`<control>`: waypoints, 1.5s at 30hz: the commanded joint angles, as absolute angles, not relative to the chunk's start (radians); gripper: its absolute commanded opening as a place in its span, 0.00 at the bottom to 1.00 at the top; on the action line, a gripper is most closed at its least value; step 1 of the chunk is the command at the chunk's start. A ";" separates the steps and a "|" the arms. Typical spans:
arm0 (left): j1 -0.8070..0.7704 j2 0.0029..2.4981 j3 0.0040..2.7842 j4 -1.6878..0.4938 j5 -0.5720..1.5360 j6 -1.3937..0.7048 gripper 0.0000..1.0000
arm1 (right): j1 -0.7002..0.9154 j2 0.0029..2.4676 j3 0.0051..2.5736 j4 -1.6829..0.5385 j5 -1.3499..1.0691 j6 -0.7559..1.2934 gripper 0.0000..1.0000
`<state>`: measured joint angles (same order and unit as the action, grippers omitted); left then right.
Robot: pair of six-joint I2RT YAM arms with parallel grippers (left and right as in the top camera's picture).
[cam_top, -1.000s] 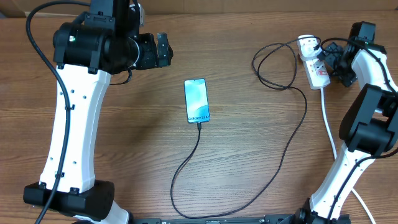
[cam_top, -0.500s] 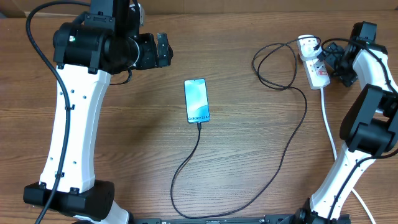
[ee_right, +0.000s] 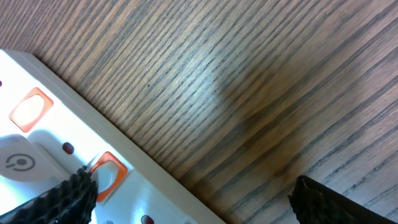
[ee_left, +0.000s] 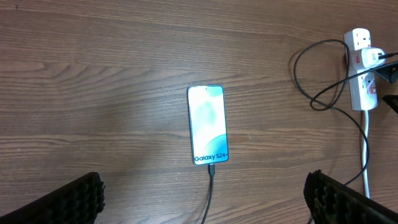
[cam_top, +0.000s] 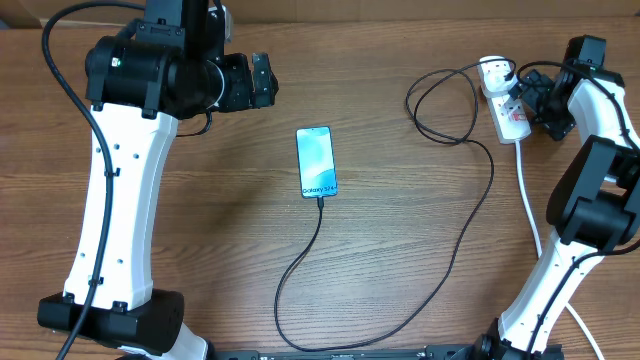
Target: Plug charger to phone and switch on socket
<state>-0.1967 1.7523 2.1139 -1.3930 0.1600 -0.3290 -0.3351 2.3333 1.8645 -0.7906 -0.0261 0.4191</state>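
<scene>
The phone (cam_top: 316, 162) lies face up mid-table with its "Galaxy S24" end toward me; it also shows in the left wrist view (ee_left: 208, 124). The black charger cable (cam_top: 420, 300) has its tip in the phone's near end and loops right and back to the socket. The socket (cam_top: 506, 100), a white power strip, lies at the far right; its orange-red switches show in the right wrist view (ee_right: 37, 155). My left gripper (cam_top: 262, 80) is open and empty, high behind the phone. My right gripper (cam_top: 535, 98) is open, one finger right over a switch (ee_right: 106, 174).
The strip's white cord (cam_top: 530, 205) runs from the socket toward the table's front right, beside the right arm's base. The black cable makes a loop (cam_top: 445, 105) just left of the socket. Bare wood lies around the phone.
</scene>
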 commanded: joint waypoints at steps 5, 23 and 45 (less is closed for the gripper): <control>-0.203 1.739 2.117 -1.395 0.149 -0.306 0.99 | -0.326 2.368 1.861 -0.826 -0.054 0.392 1.00; -0.203 1.739 2.117 -1.395 0.149 -0.306 1.00 | -0.360 1.989 1.876 -0.963 -0.047 0.397 1.00; -0.203 1.739 2.117 -1.395 0.149 -0.306 1.00 | -0.359 1.614 1.876 -1.382 -0.138 0.421 0.97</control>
